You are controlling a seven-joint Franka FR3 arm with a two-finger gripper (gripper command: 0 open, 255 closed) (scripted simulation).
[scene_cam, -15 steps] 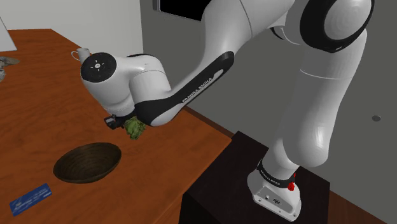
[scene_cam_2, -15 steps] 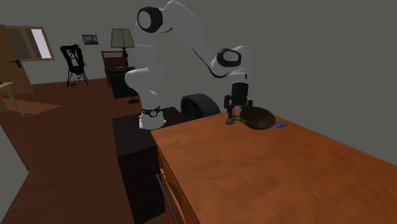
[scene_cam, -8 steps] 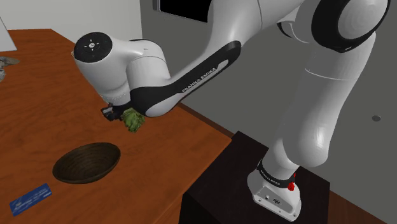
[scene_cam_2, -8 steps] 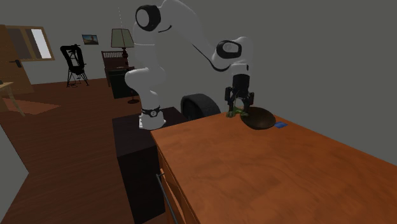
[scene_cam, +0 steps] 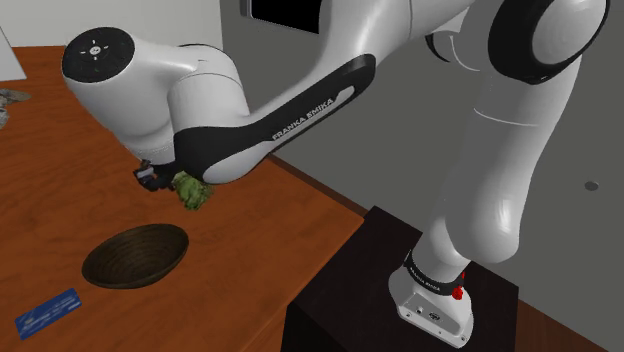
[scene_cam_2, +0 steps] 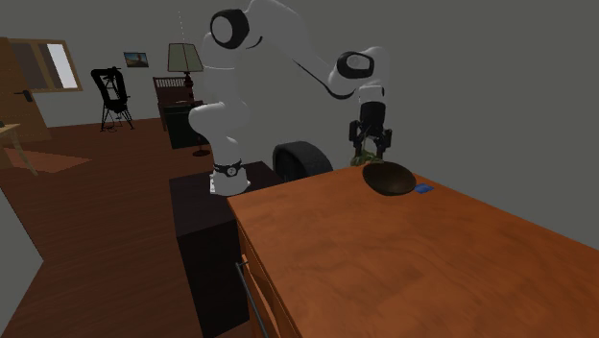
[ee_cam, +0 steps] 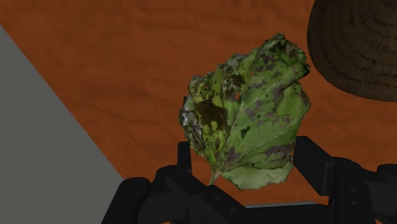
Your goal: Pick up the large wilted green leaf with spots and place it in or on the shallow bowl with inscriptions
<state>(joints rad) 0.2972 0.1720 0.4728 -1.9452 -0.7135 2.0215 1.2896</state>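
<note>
My black gripper point(ee_cam: 245, 159) is shut on the green leaf point(ee_cam: 245, 121), which is blotched with dark spots and yellow patches and stands up between the fingers. In the shoulder view the leaf point(scene_cam: 191, 193) hangs under the wrist, clear of the wooden table point(scene_cam: 60, 150), above and just beyond the dark shallow bowl point(scene_cam: 136, 256). From the second exterior view the gripper point(scene_cam_2: 367, 156) holds the leaf point(scene_cam_2: 364, 156) just above the bowl's point(scene_cam_2: 389, 180) near rim. The bowl point(ee_cam: 359, 48) lies ahead of the fingers to one side, its ribbed inside showing.
A blue card point(scene_cam: 47, 310) lies on the table near the bowl, seen also as the blue card point(scene_cam_2: 423, 190) beyond it. A small white object point(scene_cam: 12, 97) rests at the table's far end. The dark stand point(scene_cam: 400, 290) sits beside the table edge.
The arm has risen and swung toward the shoulder view's left, carrying the leaf up off the table and closer to the bowl.
</note>
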